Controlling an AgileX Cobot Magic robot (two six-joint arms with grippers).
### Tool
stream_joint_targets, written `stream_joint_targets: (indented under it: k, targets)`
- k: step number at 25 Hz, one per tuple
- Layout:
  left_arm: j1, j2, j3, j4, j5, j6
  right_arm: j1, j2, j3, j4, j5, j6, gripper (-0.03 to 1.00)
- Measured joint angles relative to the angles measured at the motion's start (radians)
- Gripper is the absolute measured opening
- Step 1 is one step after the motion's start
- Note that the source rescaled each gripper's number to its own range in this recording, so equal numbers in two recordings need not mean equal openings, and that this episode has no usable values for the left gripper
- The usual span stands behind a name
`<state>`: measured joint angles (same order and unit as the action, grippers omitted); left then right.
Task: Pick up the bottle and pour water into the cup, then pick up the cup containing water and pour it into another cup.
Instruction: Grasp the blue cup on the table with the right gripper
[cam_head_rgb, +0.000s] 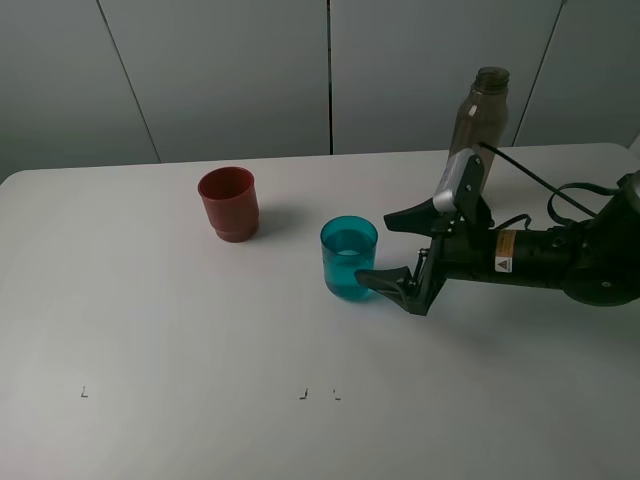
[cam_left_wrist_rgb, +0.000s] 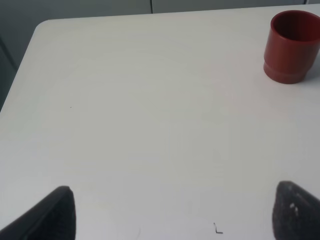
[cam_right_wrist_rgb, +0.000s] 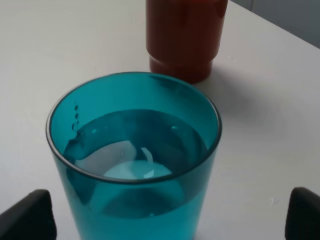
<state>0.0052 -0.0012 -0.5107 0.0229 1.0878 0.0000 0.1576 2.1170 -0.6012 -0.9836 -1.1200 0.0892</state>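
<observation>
While the left gripper (cam_left_wrist_rgb: 175, 216) hangs above the table (cam_left_wrist_rgb: 125, 125) with its jaws apart and nothing between them, only the red-brown cup (cam_head_rgb: 228, 203) shows in its wrist view, so that arm is well away from the work. The red-brown cup stands upright left of centre, apart from everything else. Next to the right, and a little nearer the front edge, stands the teal tumbler (cam_head_rgb: 349, 258), upright with its long axis vertical and partly filled with water. Just right of it is the right gripper (cam_head_rgb: 377, 252), reaching in level from the right with its jaws spread wide and holding nothing. The tip of its nearer finger is just beside the tumbler's wall, perhaps touching, and the farther finger stands off behind it. So the tumbler lies straight ahead of the open jaws, at their mouth rather than fully between them, and the right arm is clearly the nearer one. I judge the coming move to be a short advance leftward, then a side grasp across the tumbler's wall. Farthest right and back, the bottle (cam_head_rgb: 478, 120) stands upright behind the arm, free of any grip
</observation>
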Motion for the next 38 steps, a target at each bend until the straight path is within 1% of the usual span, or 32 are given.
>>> stream_joint_targets:
  k: [9, 14, 19, 29, 38]
  targets:
    - [0.0, 0.0, 0.0, 0.0, 0.0, 0.0, 0.0, 0.0, -0.01, -0.004, 0.013, 0.0, 1.0]
    - [0.0, 0.0, 0.0, 0.0, 0.0, 0.0, 0.0, 0.003, -0.041, -0.029, 0.045, 0.0, 1.0]
    - [0.0, 0.0, 0.0, 0.0, 0.0, 0.0, 0.011, 0.027, -0.05, -0.05, 0.04, 0.0, 1.0]
    - [0.0, 0.0, 0.0, 0.0, 0.0, 0.0, 0.02, 0.058, -0.071, -0.05, 0.036, -0.006, 1.0]
    - [0.0, 0.0, 0.0, 0.0, 0.0, 0.0, 0.03, 0.113, -0.123, -0.052, 0.034, -0.015, 1.0]
